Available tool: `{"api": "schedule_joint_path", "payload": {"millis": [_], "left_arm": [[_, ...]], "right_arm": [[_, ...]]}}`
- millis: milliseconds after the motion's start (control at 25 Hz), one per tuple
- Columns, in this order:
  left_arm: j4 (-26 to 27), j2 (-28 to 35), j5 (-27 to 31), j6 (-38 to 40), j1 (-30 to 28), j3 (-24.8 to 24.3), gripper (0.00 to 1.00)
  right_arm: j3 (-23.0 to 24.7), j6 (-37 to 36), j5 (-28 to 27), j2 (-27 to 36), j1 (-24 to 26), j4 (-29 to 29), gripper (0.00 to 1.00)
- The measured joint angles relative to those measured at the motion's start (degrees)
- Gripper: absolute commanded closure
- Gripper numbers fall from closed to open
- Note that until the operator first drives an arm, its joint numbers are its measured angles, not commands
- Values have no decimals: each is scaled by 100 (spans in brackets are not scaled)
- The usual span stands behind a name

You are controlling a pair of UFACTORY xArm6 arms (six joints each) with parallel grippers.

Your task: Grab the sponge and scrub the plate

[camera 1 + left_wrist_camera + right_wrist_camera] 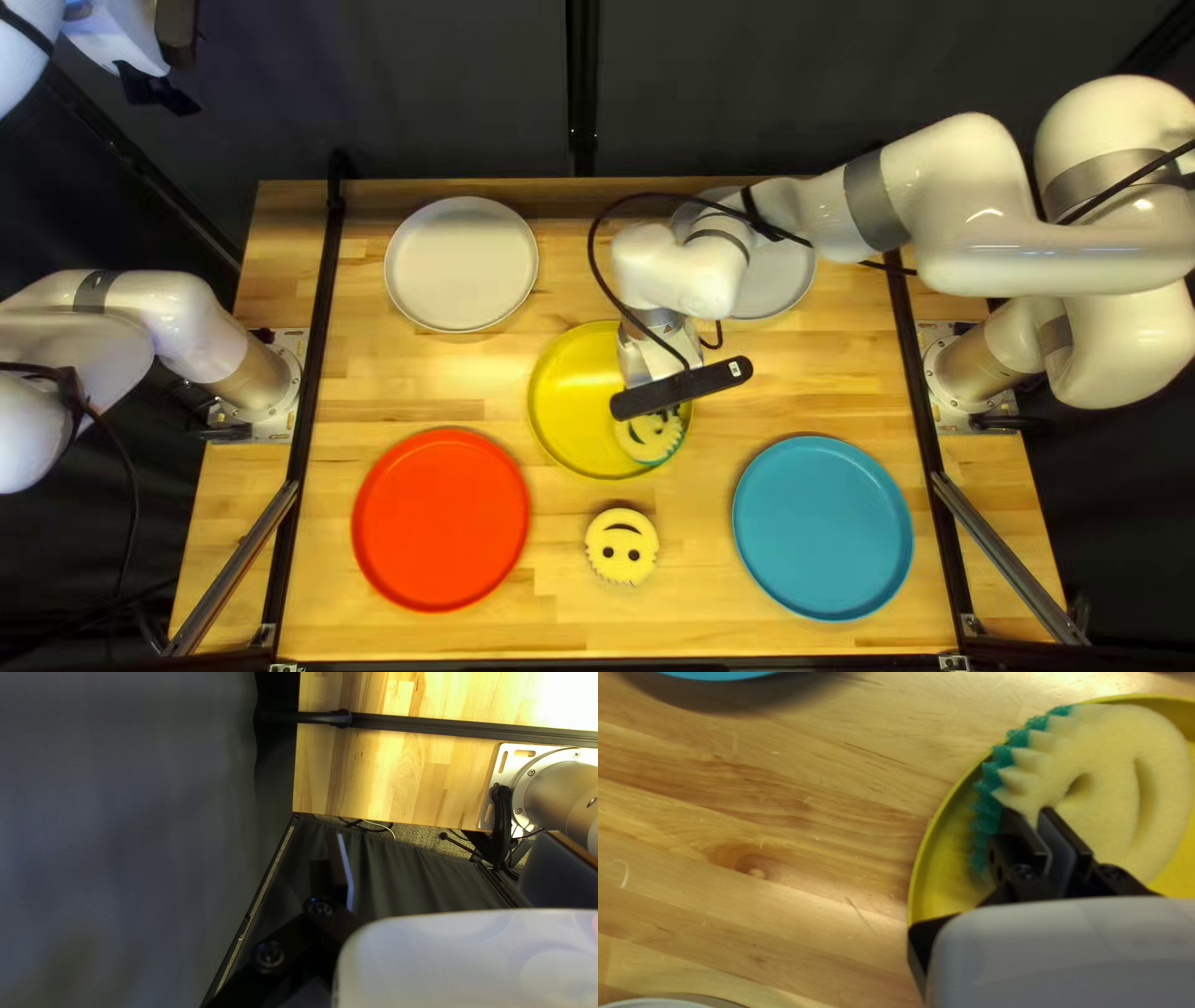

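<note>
Sponges (621, 560): two; plates (442, 535): five; left claw (156, 90): spread; right claw (662, 417): clenching one sponge (1114, 740)

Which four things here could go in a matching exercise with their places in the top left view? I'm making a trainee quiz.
1. Red round plate
2. Blue round plate
3. Yellow round plate
4. Yellow round smiley sponge on bare wood

A. Directly between the red and blue plates
B. Right of that smiley sponge
C. Under my right gripper
D. Left of that smiley sponge

Pairs: 1-D, 2-B, 3-C, 4-A
</note>
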State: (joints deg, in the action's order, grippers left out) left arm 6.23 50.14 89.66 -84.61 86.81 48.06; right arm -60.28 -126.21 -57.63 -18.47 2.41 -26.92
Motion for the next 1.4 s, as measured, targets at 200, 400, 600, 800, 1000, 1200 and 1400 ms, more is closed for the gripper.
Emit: {"api": "schedule_joint_path", "payload": {"millis": [200,400,600,800,1000,1200,1400], "left_arm": [[0,0,0,0,0,0,0],[0,0,0,0,0,0,0],[0,0,0,0,0,0,0],[0,0,0,0,0,0,0],[0,0,0,0,0,0,0],[0,0,0,0,0,0,0],[0,0,0,0,0,0,0]], "right_arm": [[-144,71,-72,-7,74,-13,100],[-692,135,-173,-363,166,-42,100],[-1271,77,-304,-760,313,-59,100],[-2155,44,-573,-1325,420,21,100],[-2678,52,-726,-1719,456,109,100],[-2903,-24,-781,-1949,499,117,100],[-2452,-117,-720,-1721,527,85,100]]}}
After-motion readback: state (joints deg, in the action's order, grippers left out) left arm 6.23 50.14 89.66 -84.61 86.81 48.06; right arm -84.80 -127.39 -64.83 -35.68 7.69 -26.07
